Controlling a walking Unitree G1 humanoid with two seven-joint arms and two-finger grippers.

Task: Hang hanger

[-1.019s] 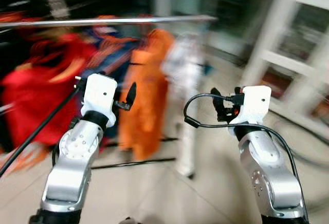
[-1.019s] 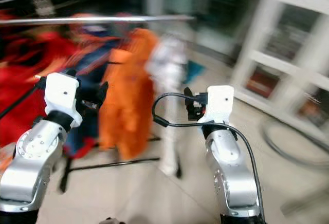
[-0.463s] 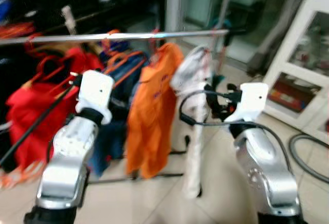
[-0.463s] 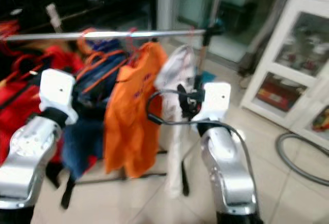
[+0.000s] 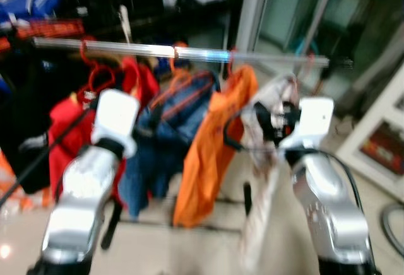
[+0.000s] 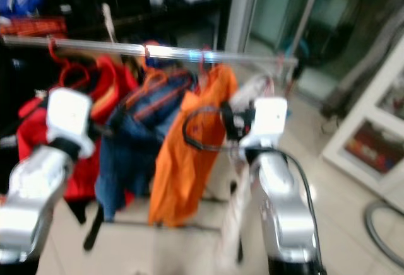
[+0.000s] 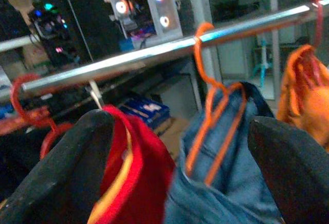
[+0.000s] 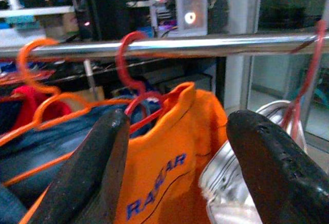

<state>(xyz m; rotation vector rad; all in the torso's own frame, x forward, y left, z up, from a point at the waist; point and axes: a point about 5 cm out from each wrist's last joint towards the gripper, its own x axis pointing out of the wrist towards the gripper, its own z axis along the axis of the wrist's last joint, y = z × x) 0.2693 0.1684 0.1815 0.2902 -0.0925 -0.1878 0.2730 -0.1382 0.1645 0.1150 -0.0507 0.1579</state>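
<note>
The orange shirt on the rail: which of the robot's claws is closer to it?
Right. The right gripper faces the orange shirt straight ahead; the left gripper faces the blue jeans, with the shirt off to one side.

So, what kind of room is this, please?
Probably a home storage or utility room: clothes hang on a metal rail, a white cabinet stands nearby, and a lit computer tower sits behind.

Looks like a home utility room: clothes rail [image 5: 189, 53] full of shirts [image 5: 211, 155], tiled floor [image 5: 189, 250], glowing PC [image 7: 149, 0].

Chrome rail [image 5: 189, 53] with hung red [image 5: 66, 130], denim [image 5: 165, 142], orange [image 5: 214, 155], white garments [image 5: 268, 161]
</note>
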